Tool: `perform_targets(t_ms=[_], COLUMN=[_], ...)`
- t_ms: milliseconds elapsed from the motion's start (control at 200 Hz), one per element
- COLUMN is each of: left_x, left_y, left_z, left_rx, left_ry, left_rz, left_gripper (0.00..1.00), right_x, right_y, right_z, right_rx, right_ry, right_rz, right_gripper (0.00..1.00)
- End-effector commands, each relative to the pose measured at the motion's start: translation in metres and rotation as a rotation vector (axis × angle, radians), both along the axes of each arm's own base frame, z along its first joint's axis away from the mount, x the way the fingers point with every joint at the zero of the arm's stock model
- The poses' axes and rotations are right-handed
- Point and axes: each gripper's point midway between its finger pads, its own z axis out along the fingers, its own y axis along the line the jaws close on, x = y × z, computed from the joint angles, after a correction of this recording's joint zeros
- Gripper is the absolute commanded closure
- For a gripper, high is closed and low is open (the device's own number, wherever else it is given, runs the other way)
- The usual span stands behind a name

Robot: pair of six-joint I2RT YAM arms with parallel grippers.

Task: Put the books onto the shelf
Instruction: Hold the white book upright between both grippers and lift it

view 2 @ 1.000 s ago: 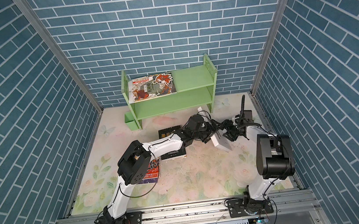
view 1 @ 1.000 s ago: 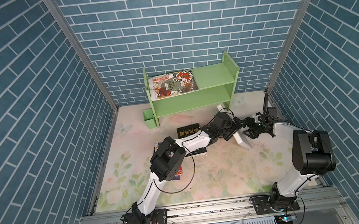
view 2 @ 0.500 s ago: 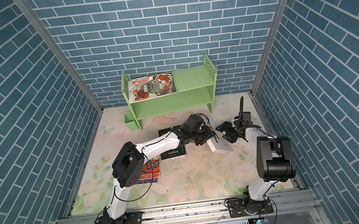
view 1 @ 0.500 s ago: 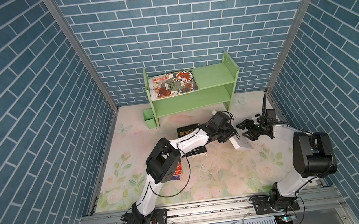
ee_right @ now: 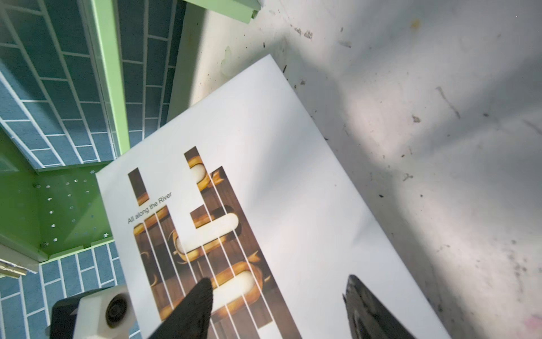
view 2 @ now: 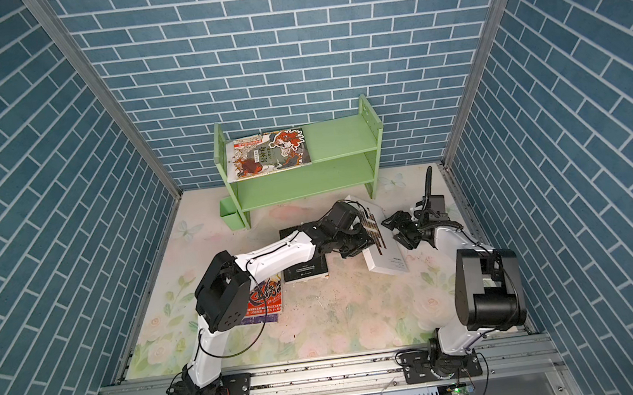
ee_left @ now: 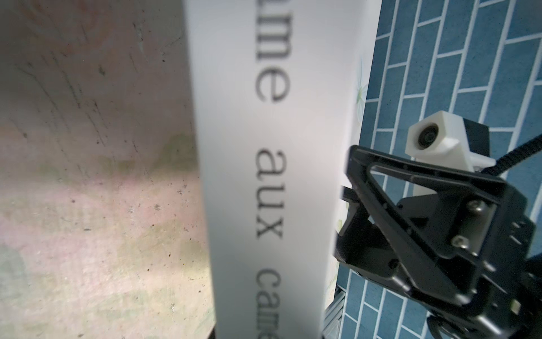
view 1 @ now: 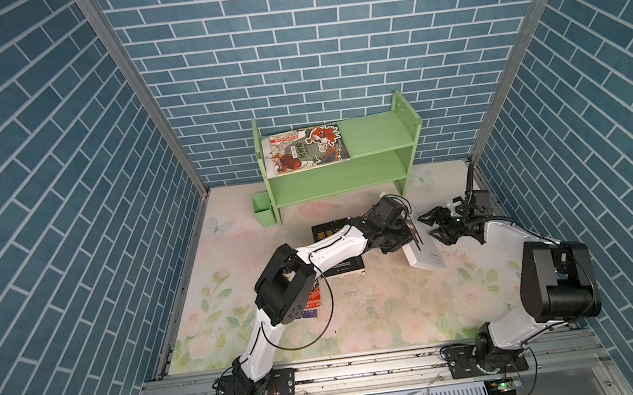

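Observation:
A white book with dark bars (view 1: 427,255) (view 2: 389,261) stands tilted on the floor mat, right of centre. My left gripper (view 1: 412,232) (view 2: 368,237) is shut on its spine edge. That spine (ee_left: 264,176) fills the left wrist view and hides the jaws. My right gripper (view 1: 429,226) (view 2: 391,230) (ee_right: 277,286) is open just in front of the barred cover (ee_right: 293,176); I cannot tell whether it touches. An illustrated book (view 1: 307,150) (view 2: 269,154) lies on the top tier of the green shelf (view 1: 377,139) (view 2: 340,139).
A black book with gold characters (view 1: 326,229) (view 2: 305,270) lies under my left forearm. A red-covered book (view 1: 314,300) (view 2: 265,297) lies beneath the left elbow. A small green cup (view 1: 262,212) (view 2: 229,212) sits by the shelf's left leg. Brick walls close in on three sides.
My left jaws have closed onto the white book's edge. The right gripper has drawn back slightly from it and stays open.

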Motion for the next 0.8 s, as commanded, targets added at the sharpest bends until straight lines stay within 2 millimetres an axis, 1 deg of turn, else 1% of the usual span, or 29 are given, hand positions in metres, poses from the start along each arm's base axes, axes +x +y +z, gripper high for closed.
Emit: perform_targets(t_ms=[0,90,205,365,590,705,795], left_x=[-0.001,0.000,-0.003,-0.013,-0.023,-0.025,-0.024], left_y=[0.002,-0.002,-0.003,-0.007,-0.015,-0.016,-0.016], left_z=[0.000,0.013,0.027,0.037,0.043,0.050,0.060], left_rx=[-0.013,-0.061,-0.069,-0.062,-0.025,0.004,0.011], left_ry=[-0.015,-0.044,-0.077,-0.112,-0.140,-0.161,-0.187], left_rz=[0.007,0.020,0.029,0.035,0.018,0.000,-0.003], left_gripper=[0.79,0.82,0.84,0.86,0.89,0.91,0.91], right_x=[-0.008,-0.015,-0.026,-0.035,-0.036,-0.037,-0.040], right_y=[0.000,0.000,0.000,-0.003,-0.014,-0.018,-0.019], right_z=[0.014,0.022,0.031,0.044,0.082,0.100,0.114], right_rx=[-0.004,-0.017,-0.032,-0.042,-0.036,-0.034,-0.026], right_ry=[-0.003,-0.014,-0.021,-0.015,-0.077,-0.107,-0.131], right_rz=[-0.004,0.011,0.024,0.006,-0.099,-0.133,-0.142], right_gripper=[0.28,0.28,0.28,0.28,0.28,0.28,0.28])
